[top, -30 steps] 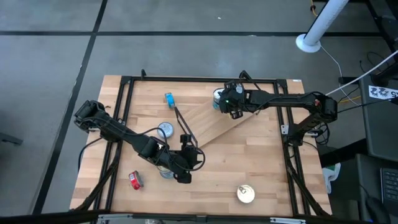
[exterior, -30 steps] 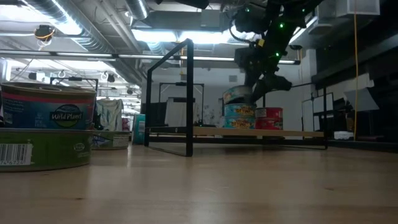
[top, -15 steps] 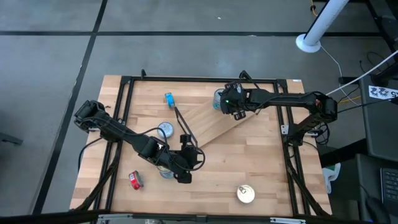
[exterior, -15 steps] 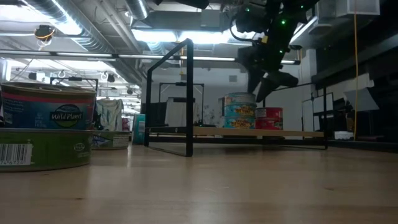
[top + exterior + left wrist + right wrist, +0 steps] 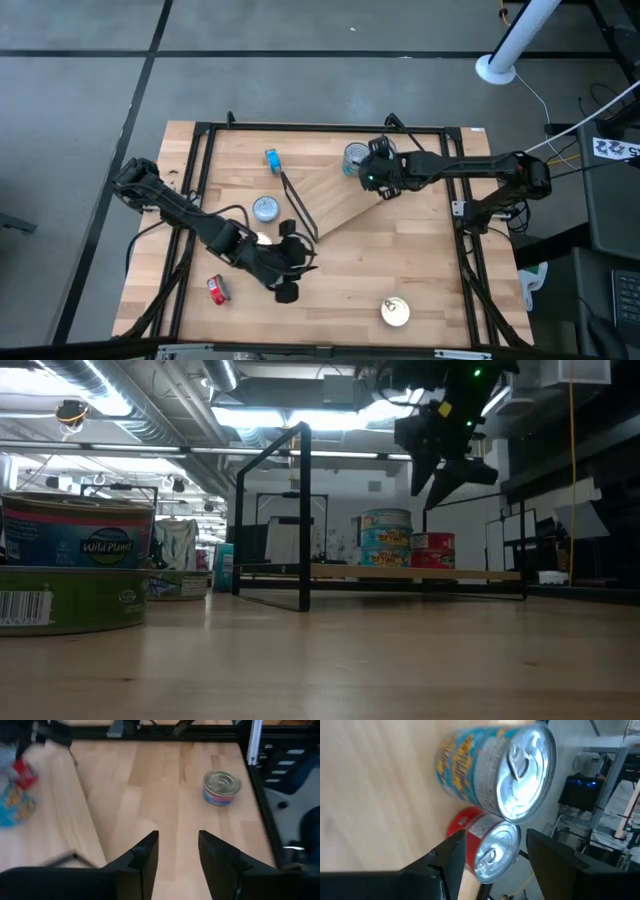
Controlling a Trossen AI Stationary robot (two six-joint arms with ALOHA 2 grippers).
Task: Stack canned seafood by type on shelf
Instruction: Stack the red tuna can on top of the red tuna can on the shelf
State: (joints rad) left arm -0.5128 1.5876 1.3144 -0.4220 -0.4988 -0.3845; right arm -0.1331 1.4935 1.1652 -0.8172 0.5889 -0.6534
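Observation:
On the shelf (image 5: 345, 205) a stack of three blue tins (image 5: 385, 538) stands on the light board (image 5: 430, 572), with two stacked red tins (image 5: 433, 550) beside it. My right gripper (image 5: 450, 460) hangs open above and to the right of them. In its wrist view the red tins (image 5: 492, 851) and the blue stack (image 5: 502, 770) lie beyond its spread fingers. My left gripper (image 5: 295, 270) hovers open over the table near its front left; bare wood shows between its fingers (image 5: 178, 850). Loose tins lie on the table: a blue one (image 5: 272, 158), a silver-lidded one (image 5: 265, 208), a red one (image 5: 217, 290) and another (image 5: 395, 312).
The shelf's black wire frame (image 5: 300, 510) rises at its end, left of the stack. Two stacked tins (image 5: 75, 560) stand very close to the low camera at its left. Black rails (image 5: 200, 220) run along the table's edges. Bare wood (image 5: 400, 250) lies right of my left gripper.
My right gripper has risen from the top of the blue stack and drawn back toward the table's right edge; the stack stays where it was. My left gripper has shifted a little toward the table's left edge and rolled about its own axis.

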